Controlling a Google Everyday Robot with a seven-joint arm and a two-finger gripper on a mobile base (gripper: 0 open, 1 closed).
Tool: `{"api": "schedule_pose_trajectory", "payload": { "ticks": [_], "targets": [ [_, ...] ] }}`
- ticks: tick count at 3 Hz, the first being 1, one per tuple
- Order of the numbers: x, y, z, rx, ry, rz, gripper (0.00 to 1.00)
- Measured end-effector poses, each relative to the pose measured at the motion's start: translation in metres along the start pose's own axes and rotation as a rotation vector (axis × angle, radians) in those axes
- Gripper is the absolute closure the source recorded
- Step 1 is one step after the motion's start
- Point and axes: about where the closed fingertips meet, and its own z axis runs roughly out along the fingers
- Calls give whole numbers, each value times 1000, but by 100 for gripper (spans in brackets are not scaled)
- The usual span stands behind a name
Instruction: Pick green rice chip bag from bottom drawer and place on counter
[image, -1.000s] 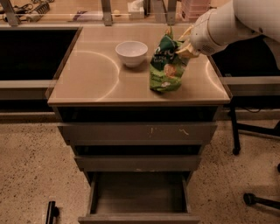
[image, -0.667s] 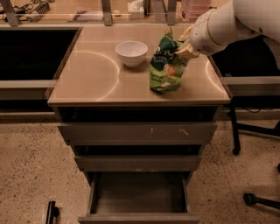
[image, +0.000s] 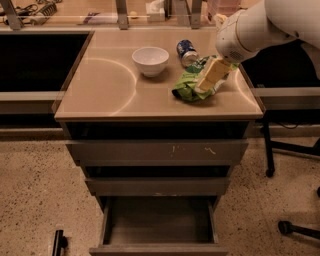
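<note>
The green rice chip bag (image: 186, 88) lies crumpled on its side on the beige counter (image: 105, 92), right of centre. My gripper (image: 206, 84), at the end of the white arm coming in from the upper right, hangs above the bag's right part and covers it. The bottom drawer (image: 158, 221) is pulled open below, and its dark interior holds nothing that I can see.
A white bowl (image: 150, 60) and a blue soda can (image: 186, 51) on its side sit on the counter behind the bag. The two upper drawers are slightly out. A chair base (image: 296, 228) stands on the floor at right, and a small black object (image: 58, 242) lies at lower left.
The bag stood upright in the gripper before; it has come down onto its side on the counter. The gripper has hardly moved, and the soda can now shows.
</note>
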Motion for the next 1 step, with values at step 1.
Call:
{"api": "schedule_pose_trajectory", "payload": {
  "ticks": [1],
  "targets": [
    [0,0,0,0,0,0,0]
  ]
}}
